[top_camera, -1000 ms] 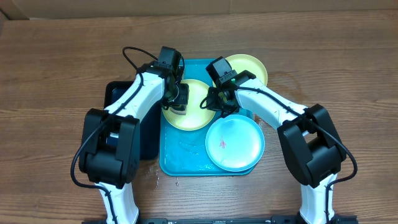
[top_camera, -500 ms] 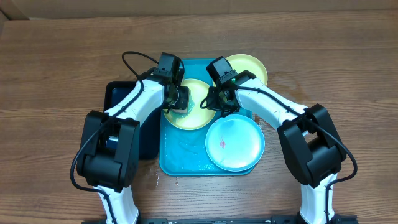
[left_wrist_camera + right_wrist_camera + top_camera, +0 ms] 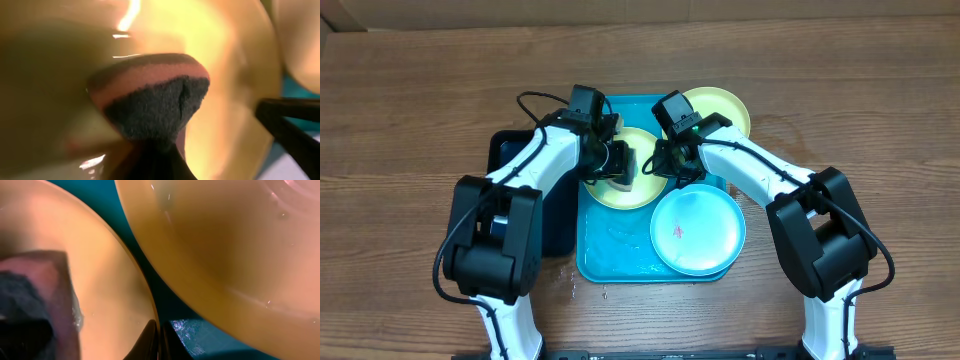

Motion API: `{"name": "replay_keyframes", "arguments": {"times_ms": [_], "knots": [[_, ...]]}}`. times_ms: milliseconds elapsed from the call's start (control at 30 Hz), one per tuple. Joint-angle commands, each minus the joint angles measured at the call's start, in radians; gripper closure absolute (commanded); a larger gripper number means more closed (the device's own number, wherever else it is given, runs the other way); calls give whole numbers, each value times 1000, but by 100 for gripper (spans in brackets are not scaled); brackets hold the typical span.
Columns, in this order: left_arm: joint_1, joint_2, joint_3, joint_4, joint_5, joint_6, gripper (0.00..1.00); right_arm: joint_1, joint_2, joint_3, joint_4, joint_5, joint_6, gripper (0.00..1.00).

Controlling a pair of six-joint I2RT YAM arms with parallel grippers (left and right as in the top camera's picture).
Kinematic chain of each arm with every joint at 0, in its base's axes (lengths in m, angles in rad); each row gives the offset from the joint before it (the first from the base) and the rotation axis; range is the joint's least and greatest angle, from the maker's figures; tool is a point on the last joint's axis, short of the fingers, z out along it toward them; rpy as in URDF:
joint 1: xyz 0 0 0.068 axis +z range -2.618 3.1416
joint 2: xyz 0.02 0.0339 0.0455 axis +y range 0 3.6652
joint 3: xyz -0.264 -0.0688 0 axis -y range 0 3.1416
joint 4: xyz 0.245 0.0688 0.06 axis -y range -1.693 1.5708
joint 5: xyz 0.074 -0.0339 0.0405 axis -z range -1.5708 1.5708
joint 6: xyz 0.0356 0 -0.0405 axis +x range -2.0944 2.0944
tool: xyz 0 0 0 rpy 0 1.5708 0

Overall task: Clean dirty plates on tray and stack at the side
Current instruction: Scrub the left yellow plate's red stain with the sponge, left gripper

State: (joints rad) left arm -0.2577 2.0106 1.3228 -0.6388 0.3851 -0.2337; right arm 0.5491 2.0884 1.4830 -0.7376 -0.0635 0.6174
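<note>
Three plates lie on the turquoise tray (image 3: 595,262): a lime-green plate (image 3: 638,188) at the middle, a second green plate (image 3: 725,108) at the back right, and a light-blue plate (image 3: 705,235) with a small red smear at the front right. My left gripper (image 3: 616,163) is shut on a pink-and-dark-grey sponge (image 3: 150,95), which presses on the middle green plate (image 3: 235,60). My right gripper (image 3: 159,341) is shut on that plate's right rim (image 3: 127,255). In the right wrist view the sponge (image 3: 30,305) shows at the left and the second green plate (image 3: 225,240) fills the upper right.
A smaller dark tray (image 3: 515,150) sits against the turquoise tray's left side, under my left arm. Water glistens on the turquoise tray's floor (image 3: 620,240). Bare wooden table (image 3: 410,120) stretches out on both sides.
My left gripper has slid the sponge to the right across the middle green plate, toward the right gripper. The right arm and the plates have stayed put.
</note>
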Motion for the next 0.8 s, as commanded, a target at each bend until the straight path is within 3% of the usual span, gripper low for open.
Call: {"name": "replay_keyframes", "arguments": {"times_ms": [0,200,367,767], "knots": [[-8,19,110,-58,134,-6,96,0,1,16,11,3,4,96],[-11,-51,259,-199,-58,-6,96,0,1,16,11,3,4,96],[-14,-75,256,-270,-291,-7,96,0,1,16,11,3,4,96],[-18,11,114,-142,-320,-10,96,0,1,16,11,3,4,96]]}}
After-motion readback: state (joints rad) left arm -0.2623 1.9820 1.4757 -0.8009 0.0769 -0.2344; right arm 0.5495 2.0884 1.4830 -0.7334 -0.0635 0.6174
